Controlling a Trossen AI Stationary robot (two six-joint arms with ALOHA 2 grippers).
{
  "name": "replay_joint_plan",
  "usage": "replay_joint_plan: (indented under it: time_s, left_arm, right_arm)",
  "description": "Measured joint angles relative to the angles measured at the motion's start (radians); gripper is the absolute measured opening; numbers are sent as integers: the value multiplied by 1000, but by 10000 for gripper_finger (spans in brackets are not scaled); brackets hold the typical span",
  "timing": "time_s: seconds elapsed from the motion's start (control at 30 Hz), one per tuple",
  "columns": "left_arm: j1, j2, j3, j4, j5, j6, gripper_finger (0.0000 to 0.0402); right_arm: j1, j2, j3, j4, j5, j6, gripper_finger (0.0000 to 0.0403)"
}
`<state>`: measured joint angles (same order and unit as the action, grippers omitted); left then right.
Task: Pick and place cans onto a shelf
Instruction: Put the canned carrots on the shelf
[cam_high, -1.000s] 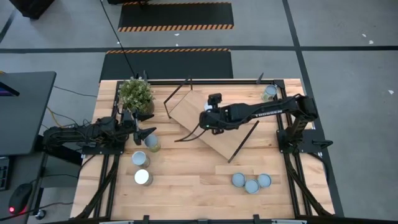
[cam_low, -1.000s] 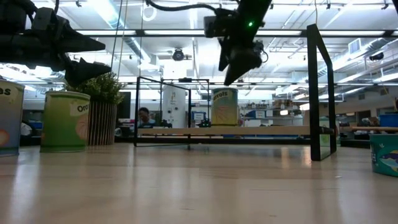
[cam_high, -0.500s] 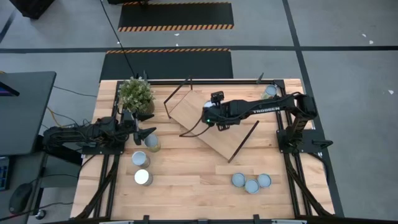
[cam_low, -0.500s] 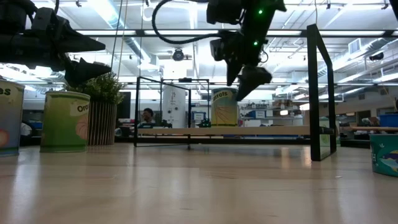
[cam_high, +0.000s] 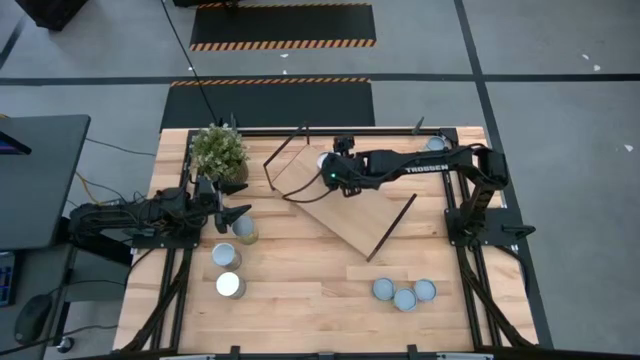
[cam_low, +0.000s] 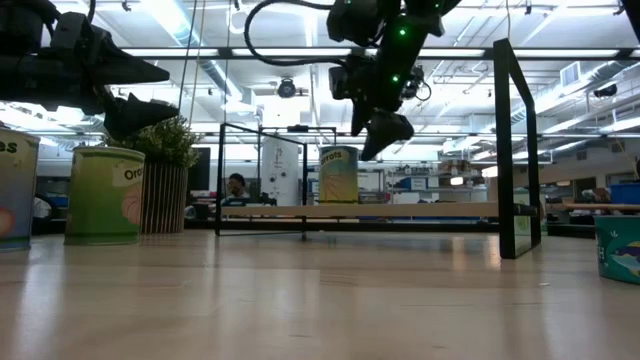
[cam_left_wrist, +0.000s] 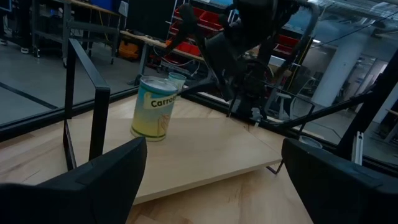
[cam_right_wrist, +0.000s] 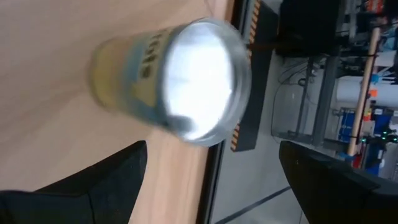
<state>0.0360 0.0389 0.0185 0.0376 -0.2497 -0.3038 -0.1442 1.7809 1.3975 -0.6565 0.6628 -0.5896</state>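
Cans: one (cam_low: 338, 176) stands on the shelf (cam_high: 340, 205) just below the right gripper (cam_low: 383, 128), open and empty, while the left gripper (cam_high: 236, 213), also open and empty, hovers above another can (cam_high: 244, 231).

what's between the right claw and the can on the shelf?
Nothing: the right wrist view shows only open air between the open right claw and the can standing on the shelf; the low view agrees.

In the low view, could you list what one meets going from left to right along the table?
Green-labelled can → potted plant → can on the shelf → shelf's tall black end frame → teal can at the right edge.
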Motion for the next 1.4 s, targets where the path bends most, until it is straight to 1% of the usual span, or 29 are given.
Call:
replay_joint_plan:
  time_s: [0.13,0.27,0.5,0.63,0.7,0.83,0.97,1.17,1.4]
  left_arm:
    - [0,0,0,2,0,0,378]
    - [0,0,0,2,0,0,378]
    - [0,0,0,2,0,-4,378]
    - [0,0,0,2,-1,-4,378]
    - [0,0,0,3,-1,-4,378]
    - [0,0,0,3,-1,-6,378]
    - [0,0,0,3,-1,-7,378]
    - [0,0,0,3,-1,-7,378]
    - [0,0,0,3,-1,-5,378]
  right_arm:
    - [14,0,1,2,-38,34,373]
    - [1,0,-2,52,-78,29,373]
    - [-32,1,-65,225,-91,-119,373]
    - [-54,1,-74,288,-108,-160,373]
    - [-59,1,-74,297,-100,-168,373]
    - [-53,1,-74,267,-48,-173,373]
    - [-55,1,-74,244,-34,-170,373]
    - [-90,1,-74,300,-35,-187,373]
    - [-139,1,-74,351,-72,-215,373]
